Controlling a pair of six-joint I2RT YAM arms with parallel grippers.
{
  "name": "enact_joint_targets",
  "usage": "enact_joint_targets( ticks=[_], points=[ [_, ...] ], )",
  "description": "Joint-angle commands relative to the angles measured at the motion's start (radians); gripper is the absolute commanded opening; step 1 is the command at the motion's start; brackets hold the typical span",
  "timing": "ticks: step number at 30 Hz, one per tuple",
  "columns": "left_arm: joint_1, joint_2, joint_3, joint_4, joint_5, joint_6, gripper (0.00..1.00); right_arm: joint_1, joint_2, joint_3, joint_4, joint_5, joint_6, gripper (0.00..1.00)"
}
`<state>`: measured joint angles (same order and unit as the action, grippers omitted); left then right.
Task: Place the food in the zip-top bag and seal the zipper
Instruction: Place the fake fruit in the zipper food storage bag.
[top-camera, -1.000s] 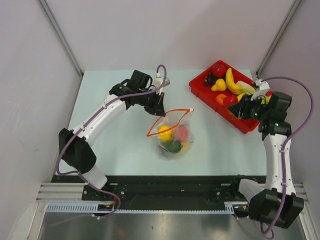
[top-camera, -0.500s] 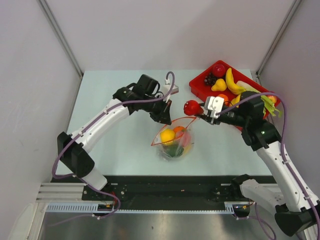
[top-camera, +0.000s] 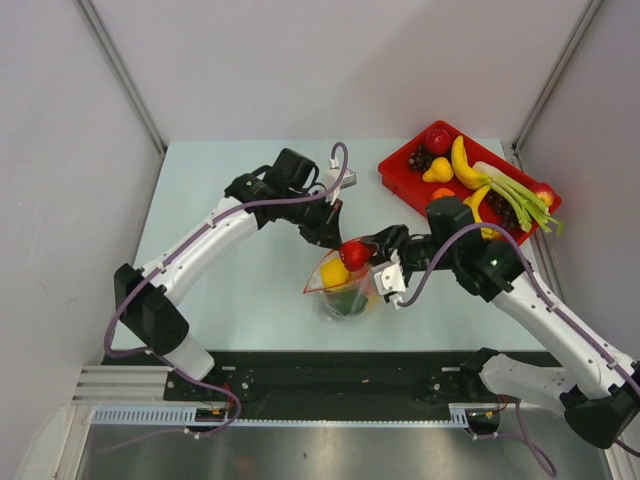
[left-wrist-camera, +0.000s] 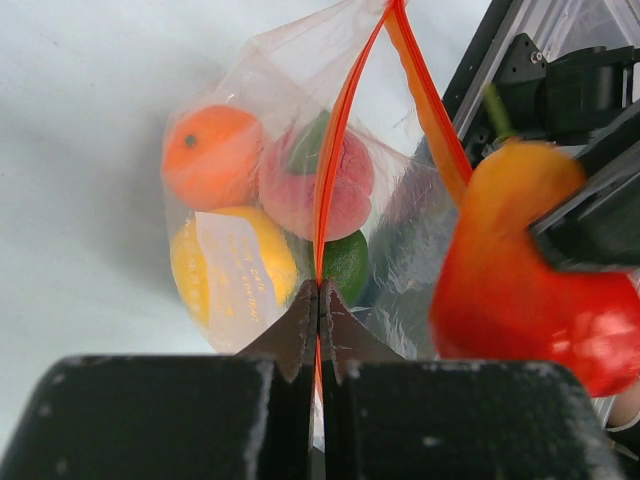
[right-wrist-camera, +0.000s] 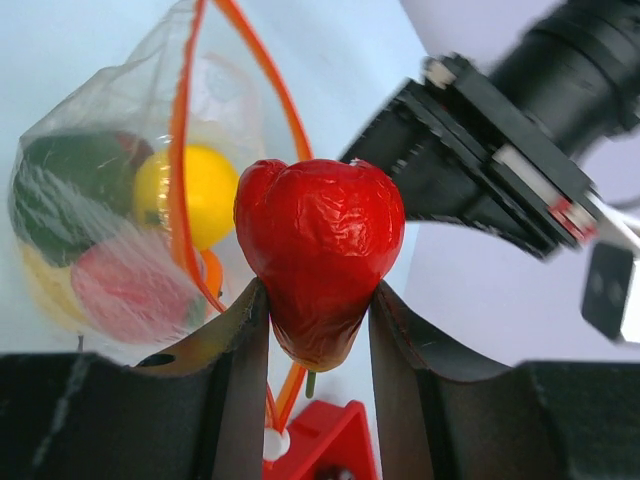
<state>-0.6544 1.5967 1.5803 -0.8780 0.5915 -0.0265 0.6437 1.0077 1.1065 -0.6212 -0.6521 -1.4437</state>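
The clear zip-top bag (top-camera: 345, 290) lies mid-table with its mouth held open; it holds orange (left-wrist-camera: 210, 155), yellow, pinkish-red and green fruits. My left gripper (top-camera: 331, 238) is shut on the orange-red zipper strip (left-wrist-camera: 345, 170) at the mouth's far edge, lifting it. My right gripper (top-camera: 362, 258) is shut on a red pear-shaped fruit (right-wrist-camera: 318, 255) and holds it right at the open mouth, just above the bag. The fruit also shows in the left wrist view (left-wrist-camera: 525, 290), beside the zipper.
A red tray (top-camera: 400, 180) at the back right holds bananas (top-camera: 462, 165), a red fruit, a dark purple fruit, a yellow pear and green stalks (top-camera: 520, 205). The right arm reaches across from the tray side toward the bag.
My right gripper has carried the red fruit left from near the tray to the bag's open mouth. My left gripper has stayed on the zipper strip.
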Motion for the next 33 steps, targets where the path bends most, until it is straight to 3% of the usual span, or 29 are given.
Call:
enact_joint_targets(
  ticks=[1,8,11,14,15,18,25,28,30,33],
  points=[
    [0.001,-0.037,0.044,0.004,0.033,-0.01,0.0,0.074,0.029,0.033,-0.032,0.092,-0.161,0.0],
    [-0.001,-0.049,0.044,0.002,0.025,-0.006,0.0,0.166,0.074,0.033,-0.09,0.167,-0.158,0.0],
    [-0.001,-0.055,0.043,-0.003,0.025,-0.004,0.0,0.201,0.078,0.033,-0.109,0.193,-0.123,0.06],
    [-0.001,-0.057,0.044,-0.003,0.027,-0.004,0.0,0.24,0.083,0.033,-0.075,0.248,-0.029,0.39],
    [-0.001,-0.058,0.044,0.0,0.028,-0.003,0.0,0.247,0.085,0.033,-0.062,0.264,-0.014,0.65],
    [-0.001,-0.057,0.046,-0.003,0.027,0.0,0.0,0.263,0.08,0.035,-0.005,0.296,0.029,0.84],
    [-0.001,-0.063,0.046,-0.012,0.013,0.023,0.0,0.216,0.026,0.062,0.101,0.321,0.25,0.93],
    [-0.001,-0.064,0.038,-0.013,0.008,0.063,0.0,0.102,-0.029,0.064,0.103,0.258,0.409,0.93],
    [-0.001,-0.066,0.032,-0.012,0.013,0.097,0.0,-0.036,-0.069,0.064,0.092,0.2,0.498,0.93],
    [-0.001,-0.069,0.024,-0.001,0.016,0.149,0.0,-0.226,-0.086,0.064,-0.053,-0.005,0.516,0.9]
  ],
)
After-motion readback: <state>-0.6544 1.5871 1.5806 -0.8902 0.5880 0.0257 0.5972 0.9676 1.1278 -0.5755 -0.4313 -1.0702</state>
